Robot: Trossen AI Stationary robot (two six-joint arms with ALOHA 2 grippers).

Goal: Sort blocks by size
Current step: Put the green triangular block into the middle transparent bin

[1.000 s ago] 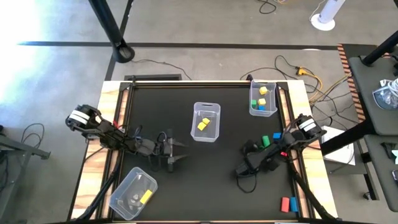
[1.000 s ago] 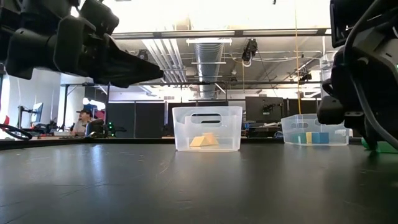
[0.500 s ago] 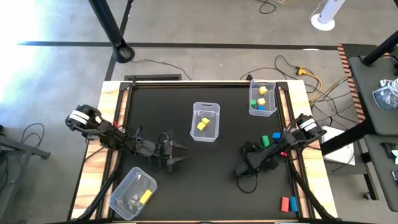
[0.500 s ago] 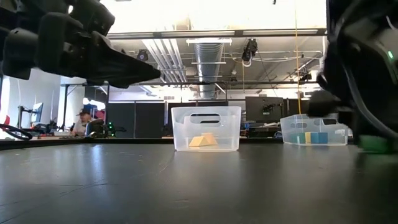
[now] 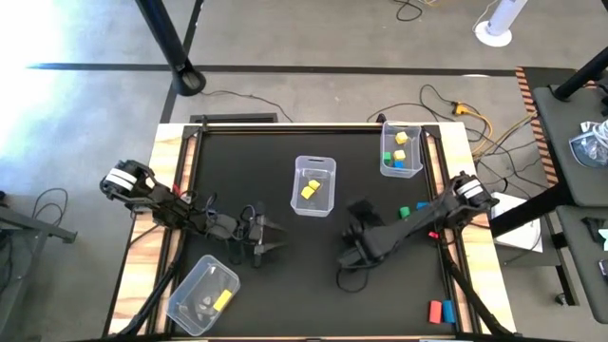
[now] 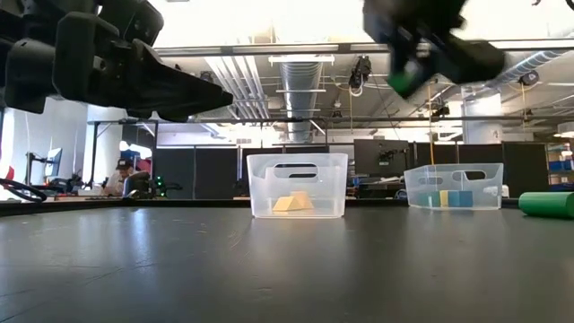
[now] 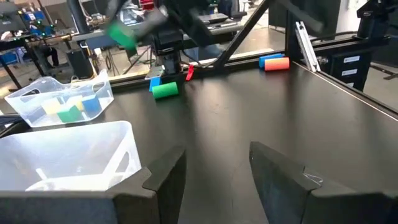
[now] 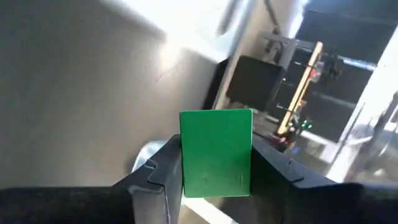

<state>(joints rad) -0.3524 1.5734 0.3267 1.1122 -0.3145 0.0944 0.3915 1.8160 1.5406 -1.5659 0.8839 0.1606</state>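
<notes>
Since the earlier frames, the right gripper [image 5: 353, 249] is travelling from the table's right side toward the centre and rising — its fingers are clamping a green block [image 8: 216, 152], carried clear of the tabletop [image 5: 313, 275]. Another green block [image 5: 404, 211] is lying on the table near the right edge, with a blue block [image 5: 422, 205] just beside it. The left gripper [image 5: 267, 237] is hovering left of centre, fingers parted and empty. Yellow blocks [image 5: 310, 190] are sitting in the centre bin [image 5: 315, 186] — the far-right bin [image 5: 400, 150] is holding yellow, green and blue blocks.
</notes>
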